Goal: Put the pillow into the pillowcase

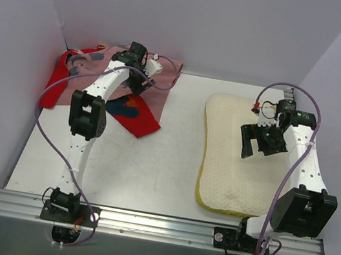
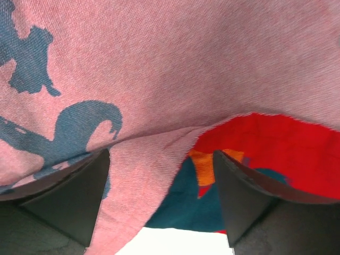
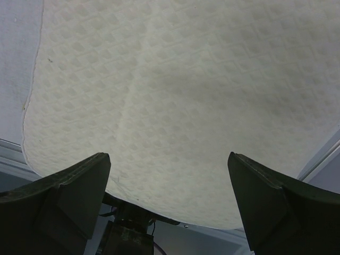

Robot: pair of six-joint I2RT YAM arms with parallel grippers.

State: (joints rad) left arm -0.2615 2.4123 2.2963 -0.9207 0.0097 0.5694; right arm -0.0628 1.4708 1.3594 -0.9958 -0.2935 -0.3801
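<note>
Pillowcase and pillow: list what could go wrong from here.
1. The pillowcase lies crumpled, pink reverse up. The open left gripper may pinch both layers at the fold and close the opening.
2. The pillow is broad. The open right gripper above it may slip off the flat quilted face.

Bright, even, diffuse light from overhead. Only pale, soft-edged shadows on the table (image 1: pixel 170 167) beneath the arms (image 1: pixel 91 114) and along the near edge of the pillow (image 1: pixel 229 170). Sharp across the overhead view, a little greyer toward the walls (image 1: pixel 195 20). From the left wrist, crisp weave on the pillowcase (image 2: pixel 212 64), with dark, underlit fingers (image 2: pixel 69 202) at the bottom. From the right wrist, dimmer and greyish: quilting in focus, a soft shaded band across the middle, fingers (image 3: pixel 58 202) almost black
</note>
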